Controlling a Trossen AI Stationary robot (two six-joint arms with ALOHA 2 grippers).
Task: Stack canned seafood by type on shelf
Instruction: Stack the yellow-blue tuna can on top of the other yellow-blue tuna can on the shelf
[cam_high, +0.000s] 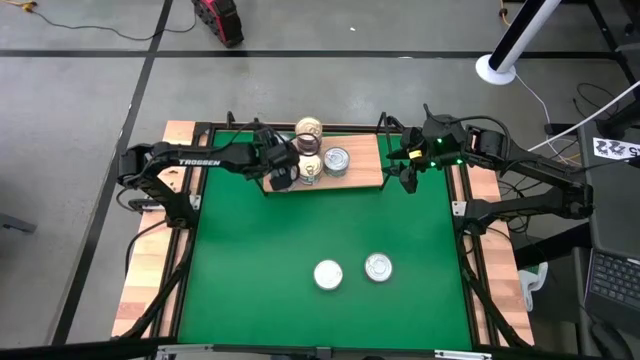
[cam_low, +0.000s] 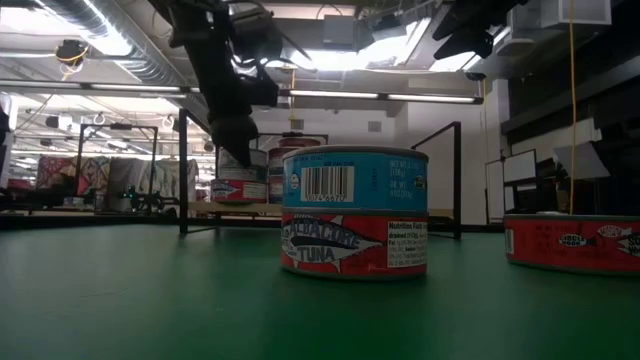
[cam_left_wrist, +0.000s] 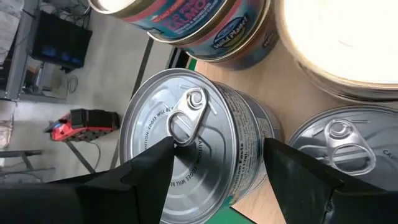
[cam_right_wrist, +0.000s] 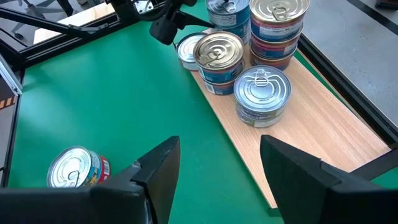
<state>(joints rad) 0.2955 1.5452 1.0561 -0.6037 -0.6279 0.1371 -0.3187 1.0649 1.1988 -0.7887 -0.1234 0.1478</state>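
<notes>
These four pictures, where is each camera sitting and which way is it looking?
High view: above the table, facing straight down; shows both arms, the shelf and loose cans on the green mat.
Low view: at table height, looking level across; a stack of two cans fills the middle, one dark arm hangs above.
Left wrist view: on the left arm, looking past the open left gripper astride a silver can.
Right wrist view: on the right arm, past the open right gripper, over the shelf.
Shared: high and right wrist views both show the stacked cans.
</notes>
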